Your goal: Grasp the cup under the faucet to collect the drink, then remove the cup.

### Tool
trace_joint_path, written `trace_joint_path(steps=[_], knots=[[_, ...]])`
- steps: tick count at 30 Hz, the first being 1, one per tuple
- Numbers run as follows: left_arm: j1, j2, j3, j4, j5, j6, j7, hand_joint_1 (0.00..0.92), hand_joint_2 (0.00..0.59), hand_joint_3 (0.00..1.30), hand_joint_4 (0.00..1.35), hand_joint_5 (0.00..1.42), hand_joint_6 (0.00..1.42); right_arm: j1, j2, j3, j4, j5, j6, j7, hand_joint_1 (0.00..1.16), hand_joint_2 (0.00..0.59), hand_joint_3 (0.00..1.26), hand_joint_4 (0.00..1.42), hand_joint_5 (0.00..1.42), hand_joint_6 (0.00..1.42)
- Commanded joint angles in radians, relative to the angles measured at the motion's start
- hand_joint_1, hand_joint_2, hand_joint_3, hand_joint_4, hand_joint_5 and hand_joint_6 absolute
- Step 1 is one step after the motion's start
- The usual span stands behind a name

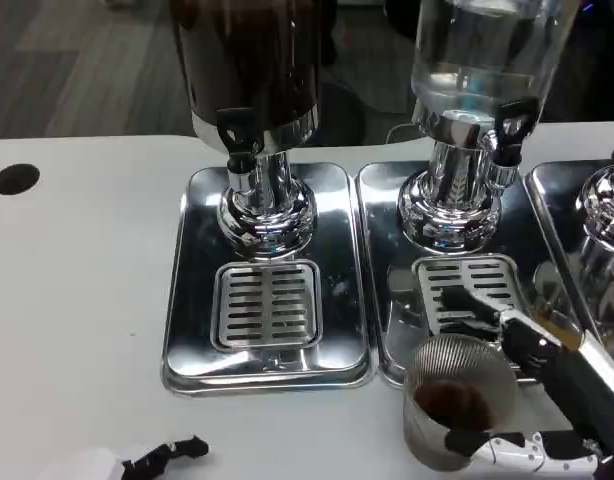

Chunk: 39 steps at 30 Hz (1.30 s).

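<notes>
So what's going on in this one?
The robot's right hand has its fingers open around a clear ribbed cup with dark drink in the bottom. The cup sits at the front edge of the middle drip tray, in front of its grate and out from under the clear dispenser's faucet. The dark dispenser stands over the left tray, with nothing under its faucet. The left hand shows at the bottom left edge; its fingers touch nothing.
</notes>
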Motion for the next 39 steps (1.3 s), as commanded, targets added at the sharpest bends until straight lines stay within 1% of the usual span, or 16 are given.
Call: trace_joint_path(steps=[1, 5, 7, 9, 12, 14, 17, 20, 22, 25, 28, 31, 32, 35, 37, 39], knots=[[0.009, 0.007, 0.003, -0.003, 0.003, 0.000, -0.004, 0.000, 0.068, 0.34, 0.26, 0.31, 0.28, 0.003, -0.017, 0.010, -0.026, -0.006, -0.010, -0.010, 0.70, 0.104, 0.00, 0.00, 0.08, 0.04], [0.009, 0.010, 0.008, -0.006, -0.002, -0.003, -0.004, 0.000, 0.068, 0.34, 0.26, 0.31, 0.28, 0.001, -0.032, 0.025, -0.045, 0.014, 0.011, 0.007, 0.62, 0.112, 0.00, 0.00, 0.05, 0.03], [0.009, 0.011, 0.013, -0.007, -0.008, -0.005, -0.003, 0.000, 0.068, 0.34, 0.26, 0.31, 0.28, 0.007, -0.035, 0.027, -0.062, 0.034, 0.023, 0.012, 0.50, 0.121, 0.00, 0.00, 0.05, 0.03], [0.009, 0.013, 0.019, -0.004, -0.018, -0.011, 0.001, 0.000, 0.068, 0.34, 0.26, 0.31, 0.28, 0.018, -0.035, 0.028, -0.086, 0.071, 0.043, 0.025, 0.25, 0.185, 0.01, 0.00, 0.07, 0.04], [0.009, 0.012, 0.025, 0.001, -0.029, -0.021, 0.007, 0.000, 0.068, 0.34, 0.26, 0.31, 0.28, 0.038, -0.031, 0.027, -0.140, 0.171, 0.116, 0.075, 0.04, 0.309, 0.10, 0.02, 0.12, 0.07], [0.008, 0.010, 0.031, 0.007, -0.038, -0.033, 0.013, 0.000, 0.068, 0.34, 0.26, 0.31, 0.28, 0.053, -0.029, 0.017, -0.185, 0.227, 0.173, 0.101, 0.00, 0.371, 0.14, 0.06, 0.15, 0.08], [0.005, 0.005, 0.038, 0.017, -0.051, -0.056, 0.029, 0.000, 0.068, 0.35, 0.26, 0.31, 0.28, 0.080, -0.031, -0.002, -0.256, 0.273, 0.271, 0.105, 0.00, 0.470, 0.18, 0.09, 0.18, 0.06], [0.002, 0.002, 0.047, 0.029, -0.068, -0.083, 0.055, 0.000, 0.069, 0.35, 0.26, 0.31, 0.25, 0.121, -0.043, -0.041, -0.356, 0.263, 0.387, 0.055, 0.00, 0.531, 0.19, 0.10, 0.17, 0.04], [-0.001, -0.001, 0.054, 0.038, -0.078, -0.104, 0.074, 0.000, 0.072, 0.35, 0.26, 0.31, 0.23, 0.141, -0.048, -0.060, -0.407, 0.240, 0.442, 0.028, 0.00, 0.546, 0.19, 0.10, 0.17, 0.03], [-0.008, -0.001, 0.073, 0.048, -0.073, -0.152, 0.130, 0.000, 0.073, 0.33, 0.26, 0.29, 0.19, 0.179, -0.055, -0.086, -0.494, 0.178, 0.518, -0.040, 0.01, 0.575, 0.18, 0.11, 0.14, 0.01], [-0.016, -0.001, 0.088, 0.053, -0.057, -0.184, 0.172, 0.000, 0.088, 0.31, 0.22, 0.24, 0.15, 0.214, -0.058, -0.109, -0.576, 0.097, 0.553, -0.106, 0.05, 0.586, 0.17, 0.10, 0.12, 0.00], [-0.027, -0.003, 0.099, 0.053, -0.037, -0.202, 0.208, 0.000, 0.103, 0.26, 0.15, 0.18, 0.11, 0.254, -0.075, -0.157, -0.687, -0.134, 0.543, -0.236, 0.16, 0.586, 0.16, 0.09, 0.08, 0.00], [-0.030, -0.003, 0.102, 0.052, -0.027, -0.208, 0.218, 0.000, 0.109, 0.24, 0.13, 0.16, 0.09, 0.266, -0.079, -0.170, -0.717, -0.208, 0.543, -0.277, 0.23, 0.586, 0.14, 0.06, 0.06, 0.00], [-0.037, -0.001, 0.108, 0.050, 0.012, -0.218, 0.250, 0.000, 0.118, 0.21, 0.08, 0.12, 0.05, 0.316, -0.078, -0.195, -0.813, -0.457, 0.563, -0.414, 0.35, 0.586, 0.12, 0.02, 0.01, 0.00], [-0.040, -0.005, 0.113, 0.052, 0.033, -0.222, 0.270, 0.000, 0.119, 0.18, 0.05, 0.09, 0.01, 0.345, -0.069, -0.193, -0.843, -0.563, 0.587, -0.485, 0.43, 0.586, 0.10, 0.00, 0.00, 0.00], [-0.039, -0.012, 0.116, 0.050, 0.071, -0.212, 0.293, 0.000, 0.120, 0.15, 0.01, 0.06, 0.00, 0.362, -0.059, -0.185, -0.847, -0.615, 0.613, -0.532, 0.51, 0.586, 0.09, 0.00, 0.00, 0.00]])
